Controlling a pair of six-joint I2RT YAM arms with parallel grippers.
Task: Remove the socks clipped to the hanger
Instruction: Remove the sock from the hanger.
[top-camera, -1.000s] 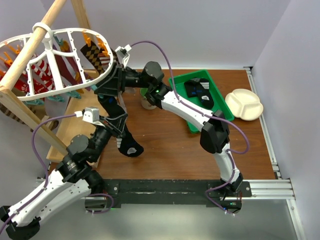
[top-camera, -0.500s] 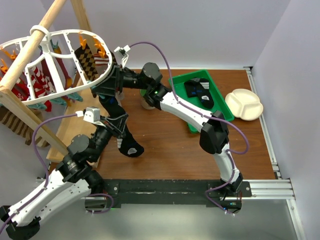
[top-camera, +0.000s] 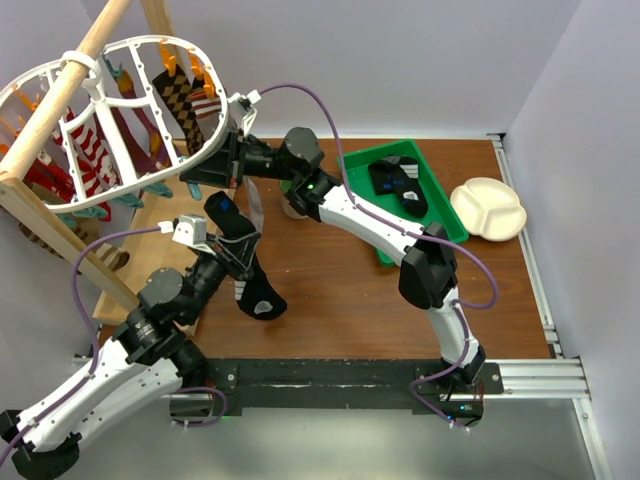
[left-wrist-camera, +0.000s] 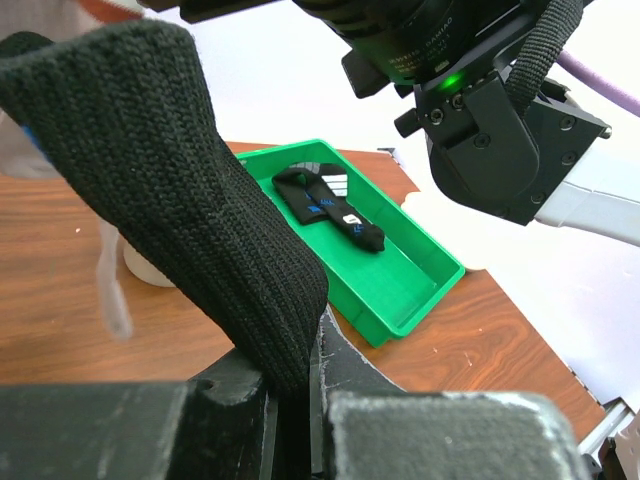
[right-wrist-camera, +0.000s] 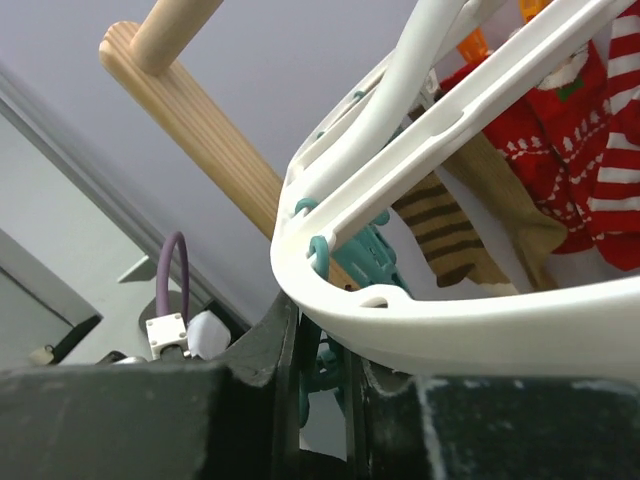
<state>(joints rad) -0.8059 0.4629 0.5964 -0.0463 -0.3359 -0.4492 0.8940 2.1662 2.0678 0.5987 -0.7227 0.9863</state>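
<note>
The white oval hanger (top-camera: 75, 75) hangs tilted from the wooden pole at the far left. It carries red-and-white striped socks (top-camera: 85, 155) and a black-and-tan checkered sock (top-camera: 178, 100). My right gripper (top-camera: 203, 168) sits under the hanger's near rim (right-wrist-camera: 470, 325), shut on a teal clip (right-wrist-camera: 325, 365). A brown striped sock (right-wrist-camera: 445, 235) and red socks (right-wrist-camera: 560, 170) hang beyond it. My left gripper (top-camera: 238, 262) is shut on a black sock (top-camera: 250, 285), whose upper end (left-wrist-camera: 150, 170) stands free of the hanger, apart from the rim. The left gripper (left-wrist-camera: 295, 400) pinches the sock around its middle.
A green tray (top-camera: 452, 222) at the back right holds another black sock (top-camera: 400, 188); the tray (left-wrist-camera: 420, 280) also shows ahead of the left wrist. A white divided plate (top-camera: 488, 208) lies beside it. The wooden pole frame (top-camera: 55, 215) and its base board (top-camera: 150, 250) stand at the left.
My right gripper has shut on the teal clip. The black sock's top has come away from the hanger and sprung back, and the hanger has swung upward.
</note>
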